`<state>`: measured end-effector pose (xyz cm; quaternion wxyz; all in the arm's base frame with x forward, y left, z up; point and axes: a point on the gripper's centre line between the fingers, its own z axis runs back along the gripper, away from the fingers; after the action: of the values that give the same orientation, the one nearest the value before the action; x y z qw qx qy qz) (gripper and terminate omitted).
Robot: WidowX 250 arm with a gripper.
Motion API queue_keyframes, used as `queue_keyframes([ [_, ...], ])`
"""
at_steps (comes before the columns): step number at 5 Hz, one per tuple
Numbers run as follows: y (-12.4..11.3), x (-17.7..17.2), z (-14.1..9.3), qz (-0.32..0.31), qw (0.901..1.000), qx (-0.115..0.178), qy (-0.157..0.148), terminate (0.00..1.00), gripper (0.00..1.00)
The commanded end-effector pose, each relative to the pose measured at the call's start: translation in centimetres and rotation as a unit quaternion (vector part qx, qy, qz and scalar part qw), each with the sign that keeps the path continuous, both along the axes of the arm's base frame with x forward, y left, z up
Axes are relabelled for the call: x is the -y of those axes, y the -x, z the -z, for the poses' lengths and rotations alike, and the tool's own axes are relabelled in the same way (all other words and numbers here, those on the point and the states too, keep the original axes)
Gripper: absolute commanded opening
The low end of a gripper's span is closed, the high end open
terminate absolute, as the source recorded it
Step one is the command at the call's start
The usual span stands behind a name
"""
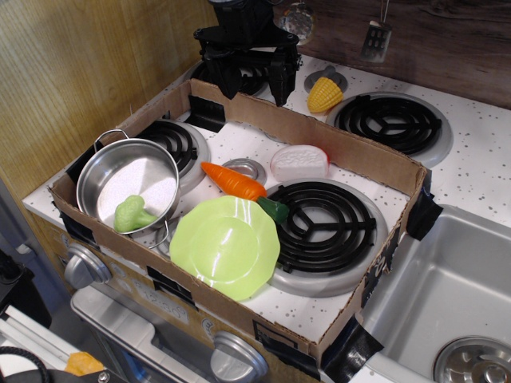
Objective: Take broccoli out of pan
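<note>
The broccoli [132,215] is a small pale green lumpy toy lying inside the pan [104,171], against its near wall. The pan is a shiny steel pot with thin wire loop handles, standing on the front left burner. My gripper [257,78] is black and hangs at the back of the stove, above the far cardboard wall, well away from the pan. Its fingers point down and stand apart, with nothing between them.
A lime-green plate [226,244] lies right of the pan. An orange carrot [234,181] with a dark green tip lies behind the plate. A white-and-pink toy [300,163], a corn cob [324,94], a cardboard wall [319,137] and a sink [447,295] are around.
</note>
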<state>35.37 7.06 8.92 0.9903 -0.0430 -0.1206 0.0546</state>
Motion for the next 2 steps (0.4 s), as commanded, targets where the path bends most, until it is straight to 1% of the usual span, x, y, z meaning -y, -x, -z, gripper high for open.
queue_keyframes([
  [1,0.0,0.0,0.0,0.000,1.0000,0.000,0.000,0.00,1.00],
  [2,0.1,-1.3,-2.7,-0.013,0.9992,0.004,-0.038,0.00,1.00],
])
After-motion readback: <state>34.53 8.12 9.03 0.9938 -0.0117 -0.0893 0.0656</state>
